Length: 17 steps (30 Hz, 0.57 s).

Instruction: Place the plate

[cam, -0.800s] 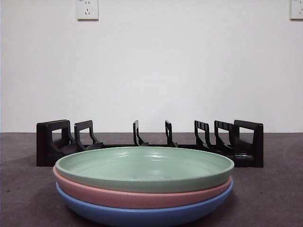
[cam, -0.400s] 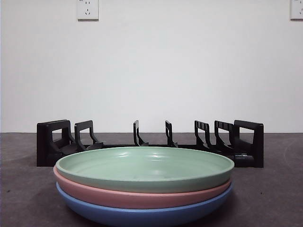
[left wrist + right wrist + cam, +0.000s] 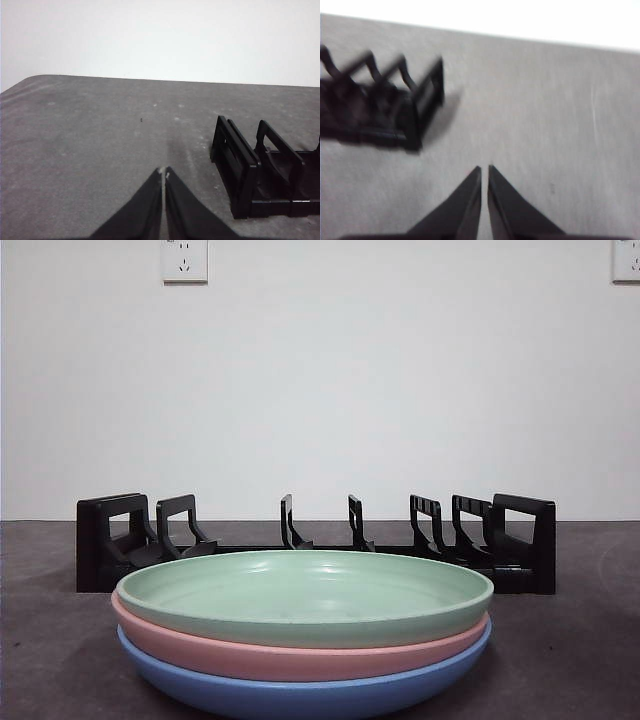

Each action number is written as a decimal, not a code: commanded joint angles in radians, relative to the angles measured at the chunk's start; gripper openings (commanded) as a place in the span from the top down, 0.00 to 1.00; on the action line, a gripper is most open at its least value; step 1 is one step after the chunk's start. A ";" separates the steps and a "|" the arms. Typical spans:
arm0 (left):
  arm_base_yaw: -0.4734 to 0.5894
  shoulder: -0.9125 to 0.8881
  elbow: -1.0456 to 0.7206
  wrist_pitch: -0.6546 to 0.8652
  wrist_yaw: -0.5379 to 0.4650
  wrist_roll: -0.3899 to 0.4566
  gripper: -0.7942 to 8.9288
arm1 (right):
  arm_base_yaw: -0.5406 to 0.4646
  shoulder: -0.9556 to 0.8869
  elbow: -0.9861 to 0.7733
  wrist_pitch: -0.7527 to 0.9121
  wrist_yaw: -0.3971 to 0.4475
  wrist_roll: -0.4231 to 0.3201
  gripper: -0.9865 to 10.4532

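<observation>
Evidently stacked for picking one at a time: green plate on top, nested in a pink plate, nested in turn in a blue plate, all flat on the grey surface at the near edge of the front view. Behind the stack, apart from it, a black rack with upright dividers, slots all bare, presumably meant to take each plate on edge. No plate lifted yet; task judged at its very start.

Left gripper hovering above bare surface just beside one end of the rack, jaws pressed together, holding nothing. Right gripper likewise above bare surface near the rack's other end, jaws all but closed with only a sliver between them, empty too. Blurred right wrist view. Neither arm visible from the front.
</observation>
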 commanded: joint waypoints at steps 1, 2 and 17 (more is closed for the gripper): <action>0.000 0.000 -0.019 0.013 0.002 -0.008 0.91 | -0.001 -0.049 -0.004 -0.027 0.044 0.042 0.90; 0.000 -0.001 -0.019 0.011 0.002 -0.008 0.91 | -0.001 -0.066 -0.004 -0.026 0.056 0.034 0.90; 0.000 -0.002 -0.019 0.012 0.002 -0.008 0.91 | 0.025 -0.071 -0.004 -0.003 0.065 0.051 0.90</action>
